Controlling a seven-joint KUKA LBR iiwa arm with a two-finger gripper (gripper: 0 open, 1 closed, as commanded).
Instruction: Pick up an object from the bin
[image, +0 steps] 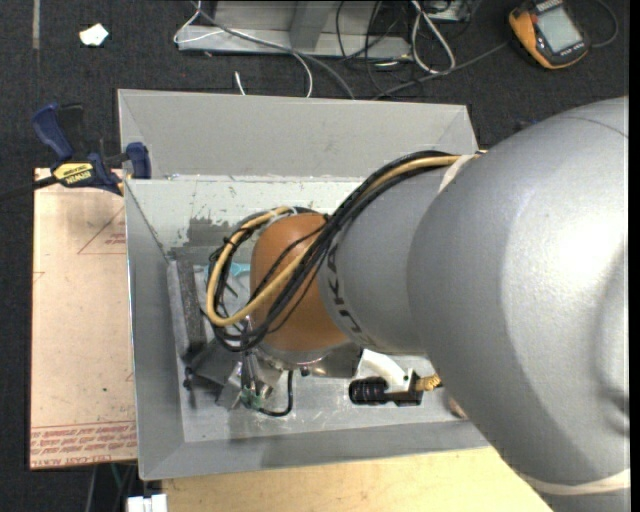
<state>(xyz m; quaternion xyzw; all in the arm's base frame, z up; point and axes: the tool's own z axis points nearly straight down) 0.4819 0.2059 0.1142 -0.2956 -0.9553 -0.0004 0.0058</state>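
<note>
In bin (150, 300), lower left of frame: jaws low under orange wrist cover (290, 290); open or closed, cannot tell. Likely grasp stage. Next: close on nearby black piece (203, 372), lift.

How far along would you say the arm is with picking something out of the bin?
Done: the arm is down in the bin, its tool low near the front-left corner. In hand: the tool sits between a dark piece on one side and a black cylinder with a white part on the other; I cannot see it holding either. To do: grasp and lift.
</note>
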